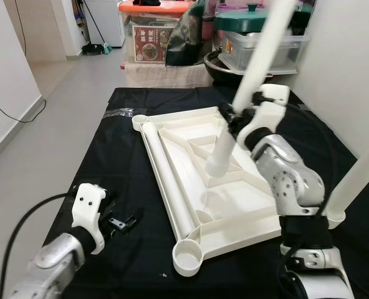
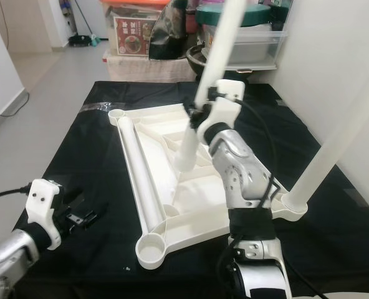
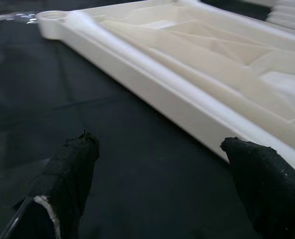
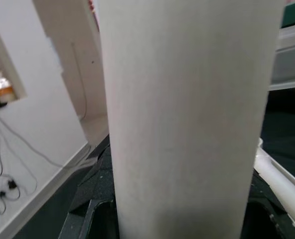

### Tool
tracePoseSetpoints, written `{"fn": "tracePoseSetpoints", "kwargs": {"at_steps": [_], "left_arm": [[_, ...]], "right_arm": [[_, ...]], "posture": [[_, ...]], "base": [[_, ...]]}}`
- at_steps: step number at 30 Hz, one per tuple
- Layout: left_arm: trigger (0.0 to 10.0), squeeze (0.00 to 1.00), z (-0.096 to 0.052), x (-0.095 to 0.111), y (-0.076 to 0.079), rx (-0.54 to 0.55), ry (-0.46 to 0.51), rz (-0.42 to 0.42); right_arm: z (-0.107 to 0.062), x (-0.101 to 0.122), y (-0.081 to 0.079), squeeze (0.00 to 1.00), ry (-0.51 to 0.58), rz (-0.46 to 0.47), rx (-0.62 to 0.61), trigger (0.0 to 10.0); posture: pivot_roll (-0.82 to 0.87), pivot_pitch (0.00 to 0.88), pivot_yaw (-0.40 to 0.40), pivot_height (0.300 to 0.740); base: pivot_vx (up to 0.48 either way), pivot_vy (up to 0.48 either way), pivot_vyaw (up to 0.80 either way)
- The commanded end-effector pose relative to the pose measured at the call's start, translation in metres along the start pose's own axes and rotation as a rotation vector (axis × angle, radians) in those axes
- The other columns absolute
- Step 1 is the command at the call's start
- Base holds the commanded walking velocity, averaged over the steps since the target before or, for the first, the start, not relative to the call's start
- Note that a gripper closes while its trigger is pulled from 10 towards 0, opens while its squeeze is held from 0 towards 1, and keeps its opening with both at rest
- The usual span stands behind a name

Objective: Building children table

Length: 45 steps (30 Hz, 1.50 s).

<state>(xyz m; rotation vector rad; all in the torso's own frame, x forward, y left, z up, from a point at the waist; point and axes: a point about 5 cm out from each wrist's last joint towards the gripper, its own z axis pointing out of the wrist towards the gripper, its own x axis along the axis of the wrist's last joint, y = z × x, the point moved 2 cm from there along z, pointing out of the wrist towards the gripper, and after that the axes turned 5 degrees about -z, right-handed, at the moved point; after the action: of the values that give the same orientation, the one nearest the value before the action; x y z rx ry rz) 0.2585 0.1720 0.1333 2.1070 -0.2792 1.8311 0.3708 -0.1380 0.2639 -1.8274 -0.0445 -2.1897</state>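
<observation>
The white tabletop point(image 1: 234, 205) lies upside down on a black mat point(image 1: 128, 162). One white leg point(image 1: 359, 180) stands in its near right corner socket. My right gripper point(image 1: 234, 118) is shut on a second white leg point(image 1: 259, 56), which tilts over the middle of the tabletop with its lower end point(image 1: 215, 163) just above the inner ribs. In the right wrist view this leg point(image 4: 182, 109) sits between the dark fingers. My left gripper point(image 1: 119, 223) hovers open and holding nothing over the mat, left of the tabletop's long edge point(image 3: 187, 94). Open corner sockets show near point(image 1: 187, 256) and far left point(image 1: 139, 118).
Storage boxes point(image 1: 156, 31), a green-lidded pot point(image 1: 250, 18) and a clear bin stand beyond the mat's far edge. A white wall point(image 1: 353, 68) runs close on the right. Bare floor point(image 1: 66, 106) with a cable lies to the left.
</observation>
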Motion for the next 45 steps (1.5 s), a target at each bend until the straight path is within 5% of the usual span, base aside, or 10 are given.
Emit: {"fn": "tracePoseSetpoints", "kwargs": {"at_steps": [1, 2, 3, 12, 20, 23, 24, 26, 33, 45], "left_arm": [[10.0, 0.00, 0.000, -0.009, -0.006, 0.091, -0.026, -0.006], [10.0, 0.00, 0.000, -0.009, -0.006, 0.091, -0.026, -0.006], [10.0, 0.00, 0.000, -0.012, -0.006, 0.119, -0.027, -0.018], [10.0, 0.00, 0.000, -0.021, 0.001, 0.155, -0.028, -0.053], [10.0, 0.00, 0.002, -0.033, 0.001, 0.166, -0.060, -0.030], [10.0, 0.00, 0.002, -0.034, 0.001, 0.166, -0.061, -0.031], [10.0, 0.00, 0.004, -0.036, 0.001, 0.160, -0.067, -0.027], [10.0, 0.00, 0.004, -0.036, 0.001, 0.155, -0.068, -0.025], [10.0, 0.00, 0.005, -0.036, 0.002, 0.151, -0.065, -0.024], [10.0, 0.00, 0.007, -0.033, -0.004, 0.177, -0.050, -0.031]], "right_arm": [[-0.005, 0.002, 0.004, 0.00, 0.032, 0.032, -0.023, 1.3], [-0.005, 0.002, 0.004, 0.00, 0.032, 0.032, -0.023, 1.3], [-0.008, -0.001, 0.005, 0.00, 0.024, 0.041, -0.034, 10.0], [-0.024, -0.009, 0.000, 0.00, 0.011, 0.042, 0.022, 10.0], [-0.049, -0.005, -0.034, 0.00, 0.034, 0.009, 0.416, 10.0], [-0.052, -0.006, -0.039, 0.00, 0.034, 0.012, 0.461, 10.0], [-0.066, -0.012, -0.051, 0.00, 0.001, -0.010, 0.624, 10.0], [-0.073, -0.015, -0.055, 0.00, -0.019, -0.030, 0.695, 10.0], [-0.094, -0.031, -0.060, 0.00, -0.122, -0.108, 0.909, 10.0], [-0.102, -0.025, -0.066, 0.00, -0.141, -0.153, 1.052, 10.0]], "posture": [[0.11, 0.000, -0.039, 0.740], [0.11, 0.000, -0.039, 0.740], [0.10, 0.000, -0.040, 0.740], [0.09, 0.000, -0.031, 0.740], [0.08, 0.000, -0.025, 0.740], [0.08, 0.000, -0.025, 0.740], [0.07, 0.000, -0.021, 0.740], [0.07, 0.000, -0.021, 0.740], [0.09, 0.000, -0.039, 0.740], [0.07, 0.000, -0.036, 0.740]], "base": [[0.000, 0.000, 0.00], [0.000, 0.000, 0.00], [0.000, 0.000, 0.00], [0.000, 0.000, 0.00], [0.000, 0.000, 0.00], [0.000, 0.000, 0.00], [0.000, 0.000, 0.00], [0.000, 0.000, 0.00], [0.000, 0.000, 0.00], [0.000, 0.000, 0.00]]}}
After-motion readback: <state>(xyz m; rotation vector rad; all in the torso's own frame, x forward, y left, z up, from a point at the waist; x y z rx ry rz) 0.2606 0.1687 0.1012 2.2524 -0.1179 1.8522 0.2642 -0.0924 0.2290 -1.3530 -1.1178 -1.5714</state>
